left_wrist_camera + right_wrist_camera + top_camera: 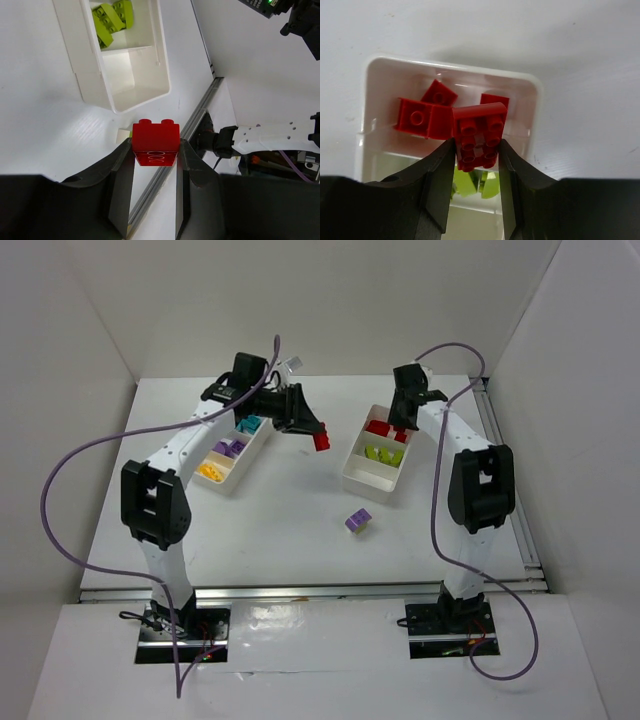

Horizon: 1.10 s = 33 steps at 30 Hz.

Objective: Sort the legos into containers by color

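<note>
The white bench (290,540) carries everything, with the two arms reaching out over it from the near edge. Two white divided trays sit toward the far side, well apart from each other. The left tray (252,453) lies at an angle, with cyan bricks (248,424) in its far compartment, purple bricks (230,448) in the middle one and yellow bricks (210,471) in the near one. The right tray (366,486) has loose red bricks (420,117) in its far compartment and lime green bricks (112,17) in the next one along. The left hand (155,152) hangs in the air between the trays, just beyond the far end of the left tray. Its fingers are closed in on the sides of a red brick (155,142) with two studs on its upper face, held clear of the bench. The right hand (477,150) is over the far end of the right tray, its fingers pinched onto a studded red piece (479,137) directly above the red compartment. I cannot tell whether that piece touches the bricks below it. Out on the open bench, in front of the right tray and apart from it, lies a small purple and lime cluster (358,521).
</note>
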Each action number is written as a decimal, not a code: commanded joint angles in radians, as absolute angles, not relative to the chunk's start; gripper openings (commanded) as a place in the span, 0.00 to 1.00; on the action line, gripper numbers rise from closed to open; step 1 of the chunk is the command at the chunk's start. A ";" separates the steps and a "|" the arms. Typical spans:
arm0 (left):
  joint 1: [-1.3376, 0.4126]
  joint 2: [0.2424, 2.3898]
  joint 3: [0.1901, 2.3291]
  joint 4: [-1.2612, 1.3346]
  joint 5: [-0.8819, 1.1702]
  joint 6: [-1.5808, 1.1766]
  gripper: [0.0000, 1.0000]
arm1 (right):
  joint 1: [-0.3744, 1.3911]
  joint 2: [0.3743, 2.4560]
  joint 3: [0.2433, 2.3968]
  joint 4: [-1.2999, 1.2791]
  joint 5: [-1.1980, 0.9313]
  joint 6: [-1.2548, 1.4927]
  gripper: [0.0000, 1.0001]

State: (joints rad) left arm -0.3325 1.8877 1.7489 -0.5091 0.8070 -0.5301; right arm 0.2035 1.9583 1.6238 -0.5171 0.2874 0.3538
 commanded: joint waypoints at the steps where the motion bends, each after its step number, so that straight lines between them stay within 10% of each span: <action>1: -0.357 1.934 1.822 -0.523 0.776 -0.554 0.00 | 0.195 1.971 1.683 -0.489 0.341 0.339 0.55; 7: -0.397 1.989 1.917 -0.523 0.758 -0.583 0.00 | 0.186 1.968 1.701 -0.500 0.333 0.339 0.68; 14: -0.425 2.088 2.046 -0.523 0.758 -0.624 0.00 | 0.176 1.809 1.568 -0.431 0.218 0.370 0.53; 33: -0.555 2.551 2.463 0.073 0.508 -0.988 0.00 | 0.080 1.303 1.209 -0.460 0.184 0.442 0.62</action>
State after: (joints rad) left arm -0.5198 2.5233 2.3810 -0.1127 0.6235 -0.9302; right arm 0.0849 1.3636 1.2350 -0.4618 0.1429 0.4297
